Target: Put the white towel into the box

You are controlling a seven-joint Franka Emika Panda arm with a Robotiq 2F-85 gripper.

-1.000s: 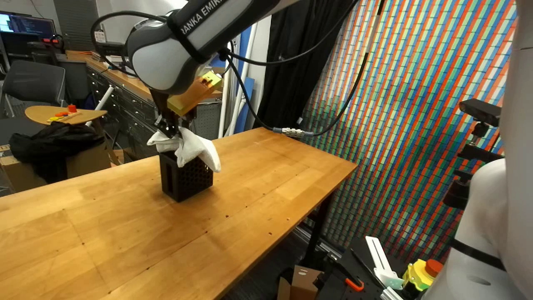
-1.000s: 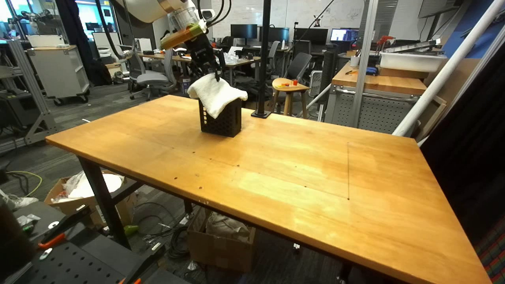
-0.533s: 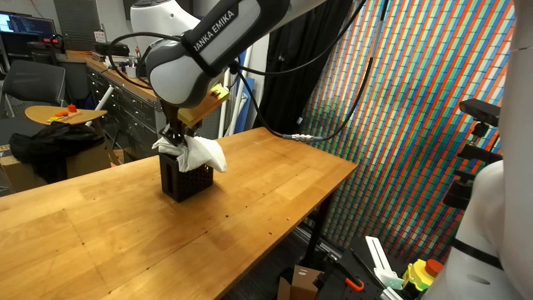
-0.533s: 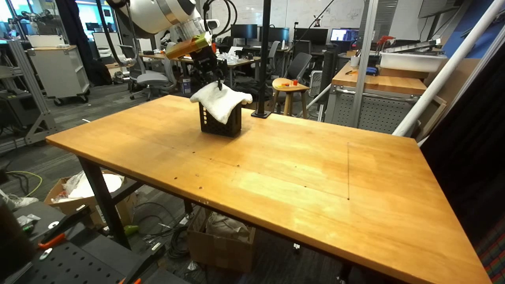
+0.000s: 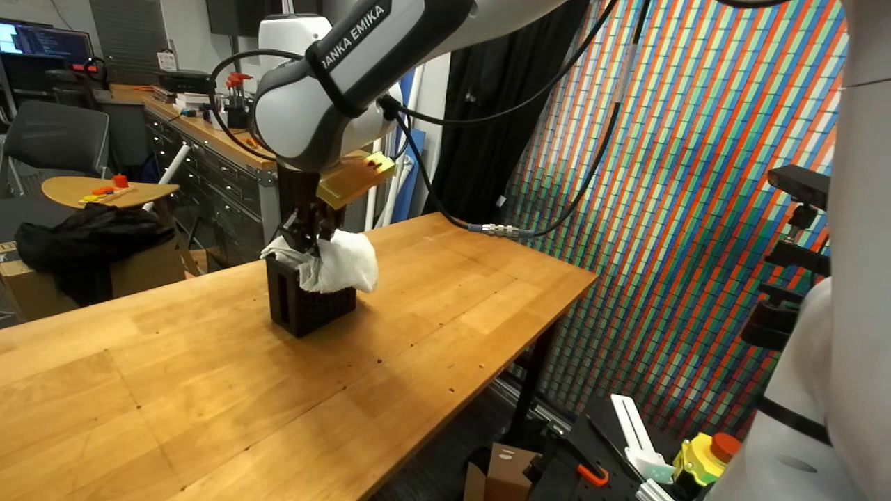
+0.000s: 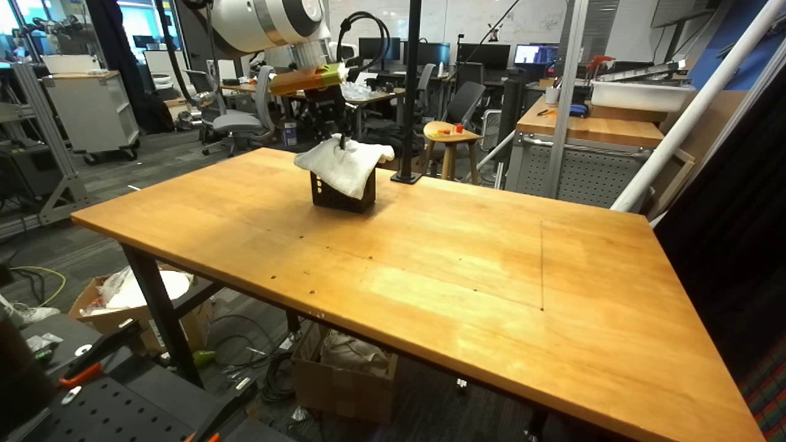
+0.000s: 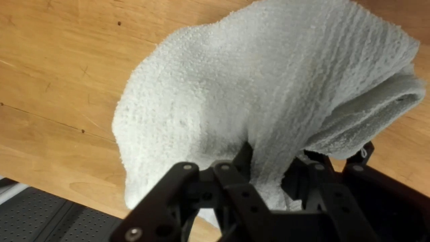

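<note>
The white towel (image 5: 341, 263) drapes over the top of the black perforated box (image 5: 312, 312). In another exterior view, a towel corner (image 6: 347, 169) hangs down the box's side (image 6: 338, 199). The box opening is hidden under the cloth. My gripper (image 5: 313, 245) points down over the box, with its tips in the cloth, also in an exterior view (image 6: 341, 144). In the wrist view, a bunched fold of towel (image 7: 208, 94) runs between the close fingers (image 7: 267, 164), which are shut on it. The fingertips are partly hidden by cloth.
The box stands on a wooden table (image 5: 230, 376), near its far edge. A black pole (image 6: 410, 110) rises from the table edge close to the box. A cable with a metal connector (image 5: 498, 229) hangs from the arm above the table.
My gripper has come down towards the box and turned more upright. The towel has sunk with it, and its hanging corner reaches lower over the box's side. The box has not moved.
</note>
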